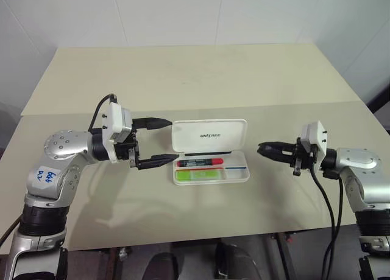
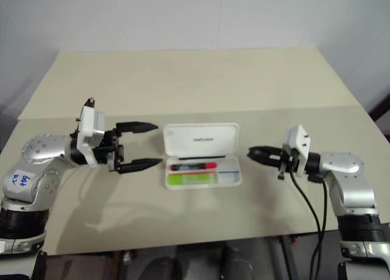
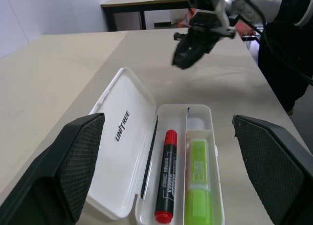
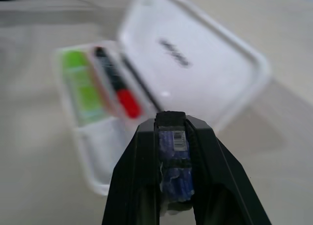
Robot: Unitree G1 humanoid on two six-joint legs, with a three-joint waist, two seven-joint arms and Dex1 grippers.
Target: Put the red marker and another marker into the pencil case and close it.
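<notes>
Left eye view shows me the pencil case (image 1: 210,151) open on the table (image 1: 183,79), lid up. Inside lie the red marker (image 1: 200,162) and the green marker (image 1: 198,175), side by side. My left gripper (image 1: 163,141) has its fingers wide apart, holding nothing, beside the case. My right gripper (image 1: 263,149) is pinched closed on a small blue item, near the other side.

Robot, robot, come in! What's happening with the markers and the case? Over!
Left gripper open beside pencil case; right gripper shut on a small blue item. Red marker and green marker both inside. Lid up, nothing blocking it.
</notes>
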